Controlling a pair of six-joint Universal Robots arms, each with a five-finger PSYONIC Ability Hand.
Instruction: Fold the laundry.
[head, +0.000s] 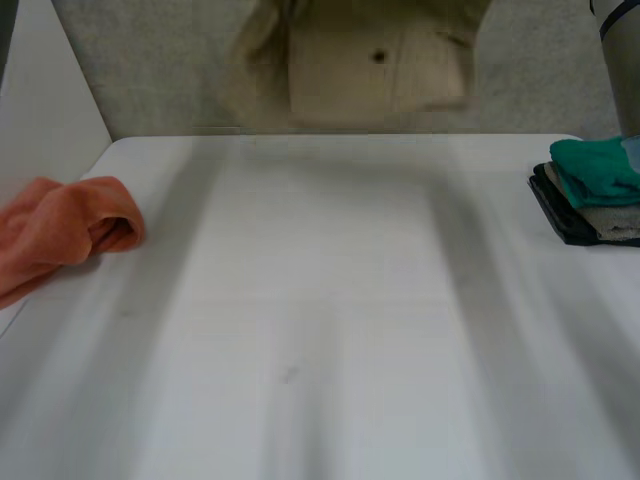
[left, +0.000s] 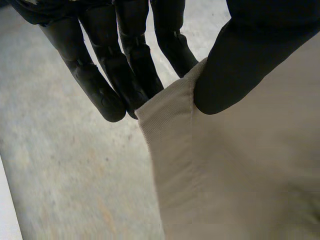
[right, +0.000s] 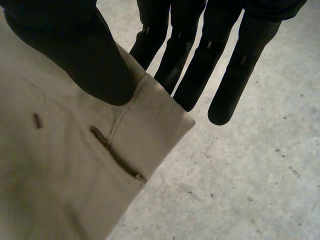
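Beige garment (left: 240, 175): pinched at two corners, one by each hand, clear of the tabletop.
Left hand (left: 240, 60): the thumb presses a ribbed corner of the garment against straight fingers.
Right hand (right: 75, 50): the thumb clamps a stitched corner band against the fingers, whose tips stick out past the cloth.
Right wrist view detail: a dark slit (right: 117, 155) like a buttonhole lies just beside the pinched band.
Floor (right: 240, 180): grey and speckled, beyond both hands.
Tabletop (head: 320, 330): white.
Orange cloth (head: 70, 225): bunched at the tabletop's left side, its near end cut off.
Folded stack (head: 590, 200): at the right side, a green piece on top, grey under it, black at the bottom, partly cut off.
Far edge: in the head view the garment (head: 375, 65) hangs beyond the tabletop, blurred, with one dark spot on it and its outline hard to make out.
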